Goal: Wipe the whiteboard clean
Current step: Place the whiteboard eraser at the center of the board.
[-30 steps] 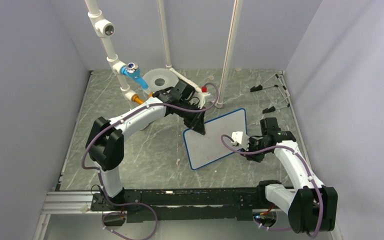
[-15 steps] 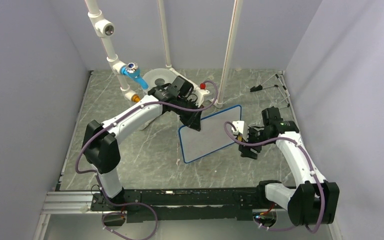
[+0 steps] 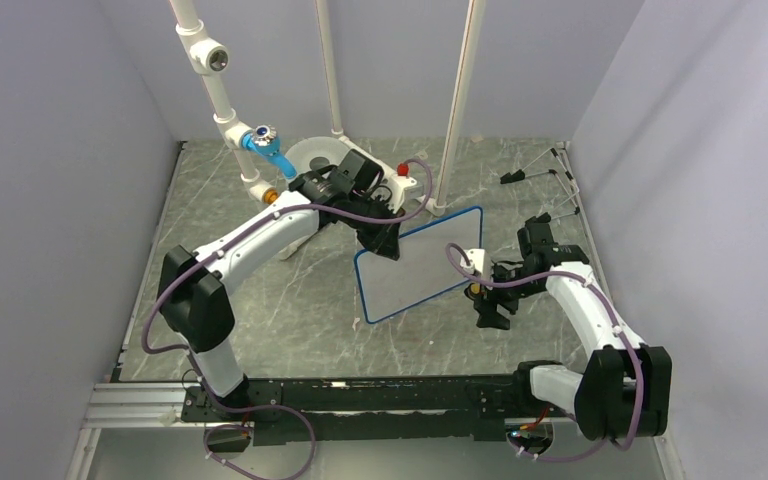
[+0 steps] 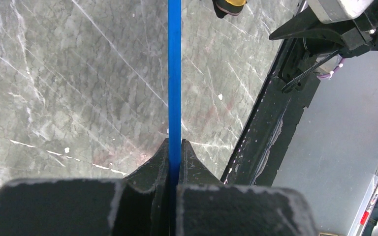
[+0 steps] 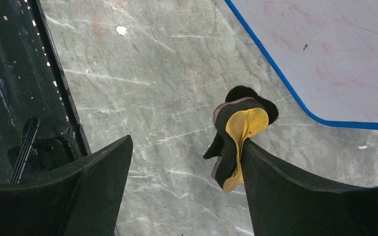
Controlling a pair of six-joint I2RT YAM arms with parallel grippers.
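**Two weak spots right now: a loose eraser and a board held by one corner**

Driving this remotely, so I only have the cameras to go on.

The left gripper (image 4: pixel 174 147) is clamped hard on the blue rim of the whiteboard (image 3: pixel 420 265), at its far-left corner. The board sits mid-table, angled toward the right arm. I can't tell if its near edge rests on the table (image 3: pixel 260 290) or hangs just above it.

The right gripper (image 5: pixel 187 142) has its jaws spread wide, and nothing is pinched between them. The yellow-and-black eraser pad (image 5: pixel 238 135) is folded up and just clinging to the inside of one finger, right beside the board's near edge.

What could go wrong, as I see it:

- The pad isn't gripped. Any swing of the right arm could shake it off onto the table, or it could land crumpled and be awkward to grab.
- The board face shows faint red smears, so I'd call the wiping unfinished. Pressing on it with only a one-corner rim pinch could make it pivot or slide out of the left jaws.
- If I close the right jaws as things stand, they may catch the pad folded, yellow side out, and it would wipe badly.
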